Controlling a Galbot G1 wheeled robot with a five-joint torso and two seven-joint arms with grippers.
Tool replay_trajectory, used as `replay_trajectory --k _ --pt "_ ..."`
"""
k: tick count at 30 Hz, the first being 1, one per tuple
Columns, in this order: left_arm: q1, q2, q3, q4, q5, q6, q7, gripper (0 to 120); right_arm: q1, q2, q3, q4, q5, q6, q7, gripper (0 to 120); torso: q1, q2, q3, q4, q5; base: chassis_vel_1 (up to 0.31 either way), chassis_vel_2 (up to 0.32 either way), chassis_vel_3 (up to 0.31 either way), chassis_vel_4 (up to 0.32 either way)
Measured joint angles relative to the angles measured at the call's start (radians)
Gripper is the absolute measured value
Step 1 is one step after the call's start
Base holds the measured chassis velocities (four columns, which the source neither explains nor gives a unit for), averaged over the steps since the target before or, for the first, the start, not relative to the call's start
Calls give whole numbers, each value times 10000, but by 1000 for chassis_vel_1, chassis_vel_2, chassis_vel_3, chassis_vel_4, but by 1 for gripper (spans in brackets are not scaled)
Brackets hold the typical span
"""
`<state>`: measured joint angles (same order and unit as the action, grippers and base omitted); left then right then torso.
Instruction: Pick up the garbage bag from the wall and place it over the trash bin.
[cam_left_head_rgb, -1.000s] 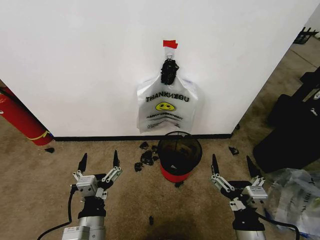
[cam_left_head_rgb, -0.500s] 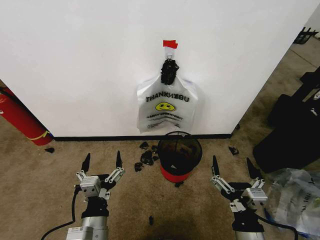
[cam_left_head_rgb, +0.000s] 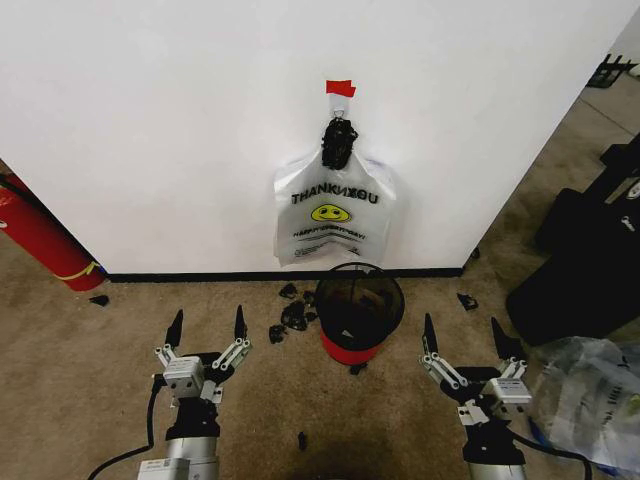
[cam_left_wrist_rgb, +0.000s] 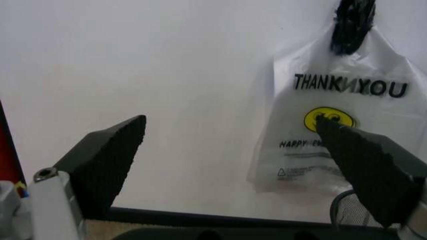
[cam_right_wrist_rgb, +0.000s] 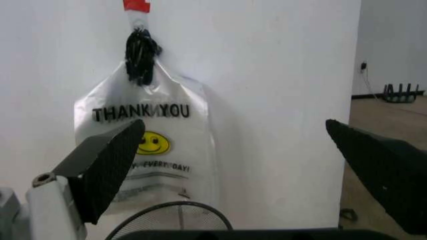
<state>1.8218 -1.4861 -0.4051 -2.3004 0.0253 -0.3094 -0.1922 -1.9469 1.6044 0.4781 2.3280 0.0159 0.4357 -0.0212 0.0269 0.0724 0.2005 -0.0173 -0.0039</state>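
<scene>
Garbage bag (cam_left_head_rgb: 335, 215) hanging on wall (cam_left_head_rgb: 150, 130) directly above trash bin (cam_left_head_rgb: 359, 305); black scraps (cam_left_head_rgb: 291, 316) beside bin, red cylinder (cam_left_head_rgb: 40, 240) far left, clear sack (cam_left_head_rgb: 590, 395) right. Left gripper (cam_left_head_rgb: 207, 328) and right gripper (cam_left_head_rgb: 459, 334) low, both spread wide, empty.

Head view high, looking down, wrist views low (wallward), sharing garbage bag (cam_left_head_rgb: 335, 212)

- Left gripper (cam_left_head_rgb: 207, 327): two black pointed fingers on silver-white linkage brackets, black body, silver cylindrical wrist behind.
- Right gripper (cam_left_head_rgb: 461, 335): same build.
- Black cable runs from each wrist.
- Finger pads (cam_left_wrist_rgb: 110, 155): black, finely textured; a screw sits in the white bracket.
</scene>
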Motion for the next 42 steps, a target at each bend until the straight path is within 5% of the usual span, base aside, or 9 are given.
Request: replay_trajectory --k 12,28,42 --pt "28 -52 38 90 72 -52 11 100 964 -274 -90 -417 773 -939 -243 100 0 0 0 0 0 0 0 0 0" --pt "-168 186 298 375 203 119 79 100 4643 -1727 22 -2477 2994 -1798 -1700 100 0 0 1 -8 -2 0 0 0 0" --pt "271 -201 -546 -322 336 -110 13 100 8292 -2806 -1377 -5299 3902 -2014 -1919 100 1 0 2 1 0 0 0 0 0"
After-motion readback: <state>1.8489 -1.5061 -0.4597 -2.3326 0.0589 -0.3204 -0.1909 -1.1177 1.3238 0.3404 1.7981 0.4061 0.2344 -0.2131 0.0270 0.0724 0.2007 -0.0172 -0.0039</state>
